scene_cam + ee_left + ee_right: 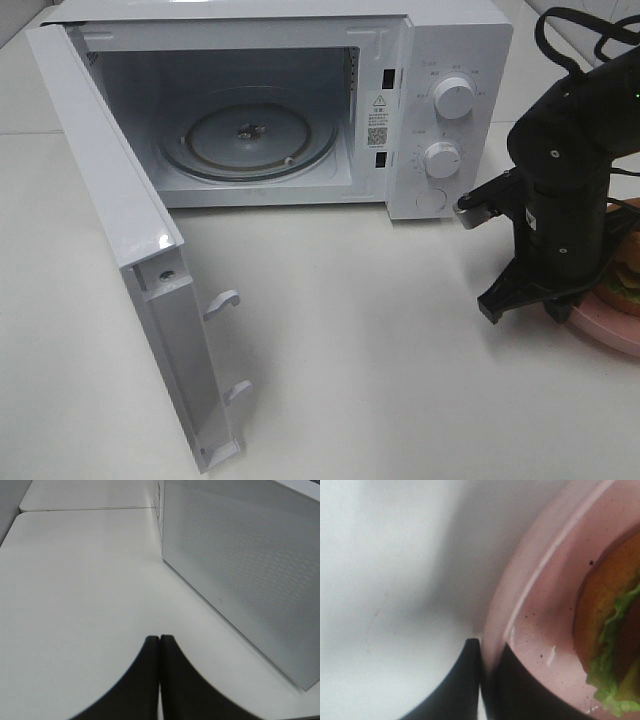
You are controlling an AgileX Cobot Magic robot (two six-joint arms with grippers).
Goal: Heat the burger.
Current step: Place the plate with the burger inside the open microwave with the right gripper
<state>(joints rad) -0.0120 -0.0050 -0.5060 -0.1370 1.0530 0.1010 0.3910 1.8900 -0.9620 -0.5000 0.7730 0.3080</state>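
Right gripper (487,652) clamped shut on plate (540,630) rim, table (350,350) right edge. Burger (605,595) just beyond; open microwave (450,50) lies leftward.

The right arm (565,170) is matte black, built of chunky rounded housings with flat faces. Black cables (572,28) loop above it, and small pale screws show on the upper link. A grey metal block (478,213) (with a round fitting at its end) juts from the wrist's side. Below it, a black bracket (500,300) flares outward. The left gripper (160,638) has two smooth black fingers (142,685), curved on the outer edge and tapering to blunt tips. The right gripper (490,645) has fingers (462,685) of the same black, curved form.
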